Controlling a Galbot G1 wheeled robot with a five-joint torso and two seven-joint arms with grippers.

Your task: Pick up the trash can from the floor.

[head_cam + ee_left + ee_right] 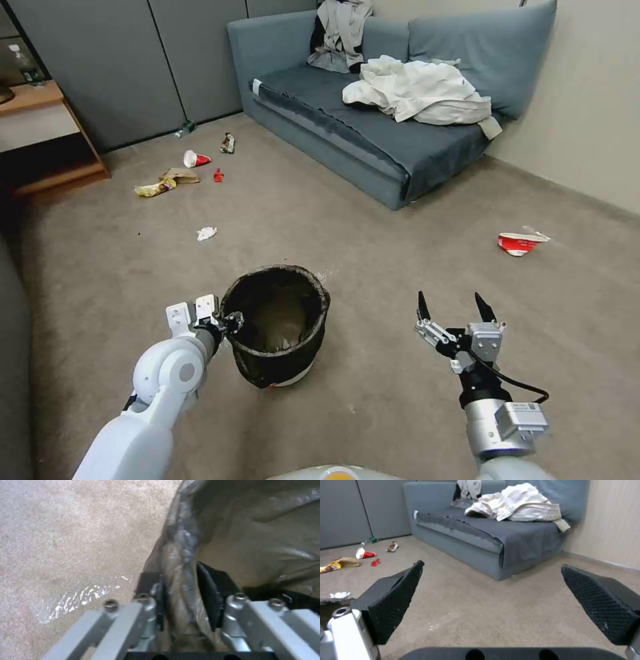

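Left gripper (181,600) is seen straddling the near-left rim of the trash can (277,327), with one finger (208,595) inside the liner and the other outside the wall, so that the bagged rim is pinched between them. From the wrist view the pads appear drawn in against the rolled plastic, and a grip on the rim is judged to be made or nearly made. A rim hold is judged to have been chosen because the bin is too wide for the fingers to span.

Below the gripper, the trash can is seen standing upright on the floor (373,220), its white base showing, so the lift is judged not yet begun. Its dark bag is folded over the rim, and slipping of the thin plastic under the pads is judged the main risk.

Right gripper (455,310) is held well apart from the bin, off to its right above the carpet, with fingers spread wide and nothing between them; it is judged to be waiting while the left arm works alone
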